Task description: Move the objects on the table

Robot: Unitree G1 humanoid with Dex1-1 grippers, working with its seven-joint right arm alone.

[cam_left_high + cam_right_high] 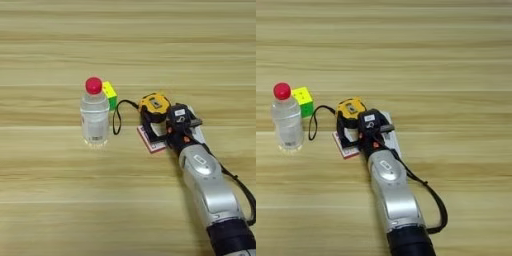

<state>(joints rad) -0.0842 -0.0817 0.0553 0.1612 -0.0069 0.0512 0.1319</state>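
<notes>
The right arm (207,187) enters from the lower right of the frame. Its claw (162,131) sits at centre, over the box (151,141) and just below the tape measure (153,105); it is apart. At left of centre on the tabletop (128,45) the bottle (94,112) stands upright, the cube (109,94) just behind it. The white device (391,135) lies under the claw's right side.

On the wood-grain table (456,60), a clear red-capped bottle (287,120) stands upright at the left, the puzzle cube (303,100) just behind it. The right arm's gripper (356,135) sits over the small white-red box (345,149), just beside the yellow-black tape measure (350,108); its fingers are apart.
</notes>
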